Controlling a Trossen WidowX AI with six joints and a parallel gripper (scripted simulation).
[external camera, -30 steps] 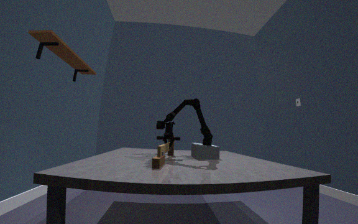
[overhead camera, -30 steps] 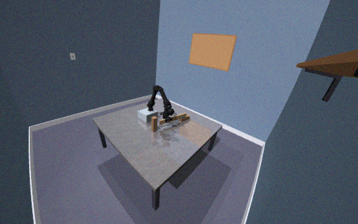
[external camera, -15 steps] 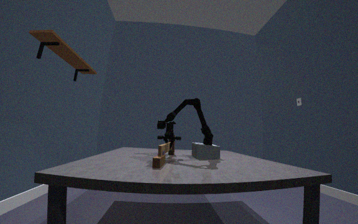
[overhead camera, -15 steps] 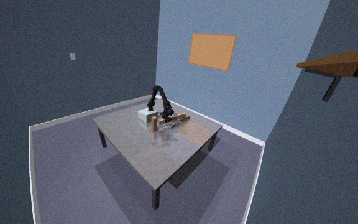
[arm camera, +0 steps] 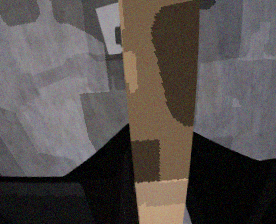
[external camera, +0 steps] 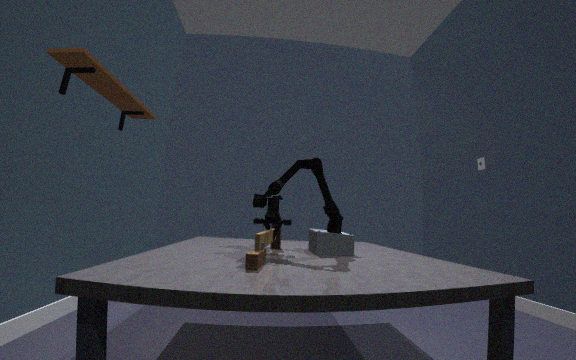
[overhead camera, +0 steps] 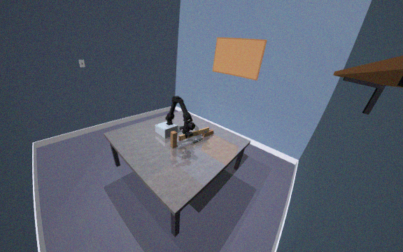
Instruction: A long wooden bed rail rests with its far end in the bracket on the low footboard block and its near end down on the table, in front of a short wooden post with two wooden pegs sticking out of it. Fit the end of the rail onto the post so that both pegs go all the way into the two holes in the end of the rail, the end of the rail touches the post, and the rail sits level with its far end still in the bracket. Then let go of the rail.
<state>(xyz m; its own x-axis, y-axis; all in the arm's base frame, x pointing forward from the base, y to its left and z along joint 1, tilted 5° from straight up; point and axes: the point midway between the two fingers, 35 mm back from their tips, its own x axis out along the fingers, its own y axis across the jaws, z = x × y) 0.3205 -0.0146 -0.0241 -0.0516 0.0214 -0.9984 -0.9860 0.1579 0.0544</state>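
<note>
The wooden rail (overhead camera: 201, 131) (external camera: 263, 240) (arm camera: 175, 134) runs from the low footboard block (overhead camera: 208, 133) (external camera: 255, 261) toward the short upright post (overhead camera: 173, 139) (external camera: 277, 239). My gripper (overhead camera: 187, 135) (external camera: 273, 226) (arm camera: 162, 155) is shut on the rail near its post end, one finger on each side. In the top view this end is off the table and a narrow gap shows between it and the post. The rail looks about level. Its far end is at the block; the bracket's seating is too small to tell. Pegs and holes cannot be made out.
A pale box (overhead camera: 166, 129) (external camera: 331, 243) stands beside the post at the arm's base. The arm arches over from it to the rail. All stand on the grey table (overhead camera: 145, 154) (external camera: 408, 275). A wall shelf (overhead camera: 390, 71) (external camera: 103, 82) is well away.
</note>
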